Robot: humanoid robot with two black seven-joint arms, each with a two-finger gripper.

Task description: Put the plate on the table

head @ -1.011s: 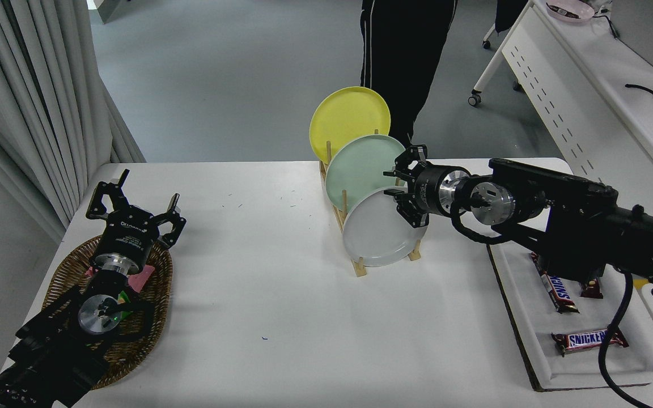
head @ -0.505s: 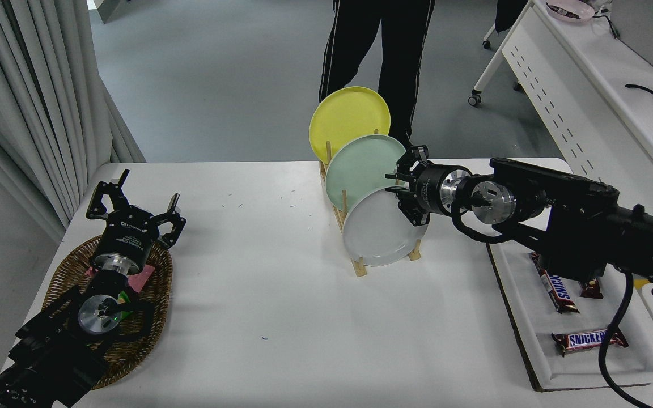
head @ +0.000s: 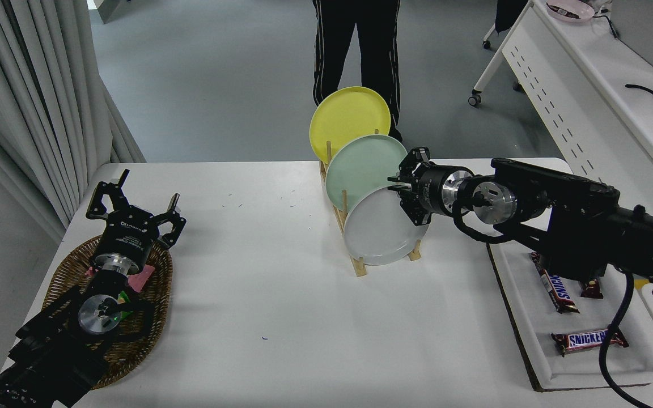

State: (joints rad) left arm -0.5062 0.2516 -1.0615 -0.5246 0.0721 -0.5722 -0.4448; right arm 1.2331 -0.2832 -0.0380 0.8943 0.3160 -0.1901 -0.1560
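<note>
Right tool point(head: 405, 192) closed on grey plate point(head: 380, 229) rim, in rack point(head: 359, 264).

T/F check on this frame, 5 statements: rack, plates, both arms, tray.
1. The grey plate lies flat on the table. False: it stands on edge in the wooden rack.
2. The right gripper is at the grey plate's upper right rim. True.
3. The yellow plate is nearest the camera. False: it is farthest back, behind the mint green plate.
4. The left gripper is parked over the wicker basket. True.
5. The tray holds Snickers bars. True.
</note>
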